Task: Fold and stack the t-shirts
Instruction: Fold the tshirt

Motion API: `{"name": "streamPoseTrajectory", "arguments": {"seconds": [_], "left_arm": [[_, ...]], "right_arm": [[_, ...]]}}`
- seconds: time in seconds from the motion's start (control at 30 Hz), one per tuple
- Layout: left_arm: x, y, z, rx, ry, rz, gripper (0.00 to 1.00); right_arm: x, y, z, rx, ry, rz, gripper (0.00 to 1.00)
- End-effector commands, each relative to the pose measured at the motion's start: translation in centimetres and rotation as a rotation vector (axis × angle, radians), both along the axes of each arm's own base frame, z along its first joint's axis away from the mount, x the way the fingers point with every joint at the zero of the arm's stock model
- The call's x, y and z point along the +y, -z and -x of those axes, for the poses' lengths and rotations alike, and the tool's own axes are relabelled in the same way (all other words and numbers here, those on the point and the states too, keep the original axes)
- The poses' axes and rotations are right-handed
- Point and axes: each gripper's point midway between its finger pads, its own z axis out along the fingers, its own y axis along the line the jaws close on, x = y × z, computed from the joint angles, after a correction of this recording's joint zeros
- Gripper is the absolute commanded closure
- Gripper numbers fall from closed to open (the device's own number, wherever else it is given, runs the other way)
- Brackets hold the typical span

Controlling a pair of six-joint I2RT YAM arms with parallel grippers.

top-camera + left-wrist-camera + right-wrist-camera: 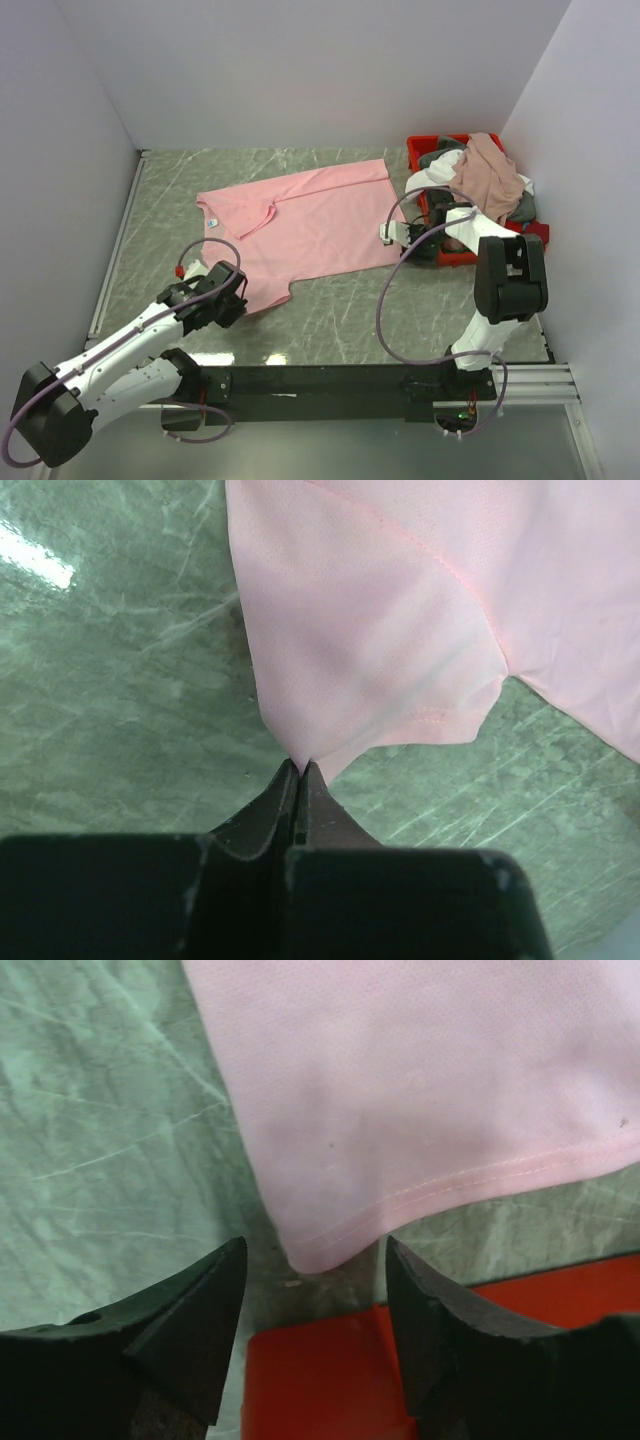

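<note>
A light pink t-shirt (305, 220) lies spread flat on the green marbled table. My left gripper (244, 300) is shut on the edge of its near left sleeve, and the left wrist view shows the jaws (300, 766) pinching the cloth (380, 630) at its tip. My right gripper (408, 250) is open and empty just short of the shirt's near right hem corner (312, 1252), which lies between the spread fingertips (232, 1252) in the right wrist view. A dusty rose shirt (490, 172), a white one (436, 180) and a grey one (526, 208) are heaped in the bin.
A red plastic bin (440, 141) stands at the back right against the wall; its corner (320, 1360) lies right under my right gripper. White walls close in the table on the left, back and right.
</note>
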Motion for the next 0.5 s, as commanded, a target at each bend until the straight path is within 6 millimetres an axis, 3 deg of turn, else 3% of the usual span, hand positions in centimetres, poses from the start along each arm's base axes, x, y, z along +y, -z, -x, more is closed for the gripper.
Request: {"name": "streamPoseTrajectory", "arguments": {"seconds": [0.0, 0.23, 0.37, 0.47], "left_arm": [[-0.4, -1.1, -0.8, -0.027, 0.02, 0.003, 1.0], [-0.5, -2.1, -1.3, -0.053, 0.019, 0.015, 1.0], [-0.4, -2.9, -1.9, -0.074, 0.014, 0.018, 1.0], [-0.1, -3.5, -2.5, -0.089, 0.016, 0.006, 1.0]], "right_arm": [[0.4, -0.6, -1.8, -0.03, -0.007, 0.007, 0.37], [0.6, 0.2, -1.1, 0.011, -0.012, 0.016, 0.58], [0.8, -0.9, -1.0, -0.011, -0.011, 0.0, 0.79], [1.3, -2.2, -1.2, -0.029, -0.002, -0.029, 0.88]]}}
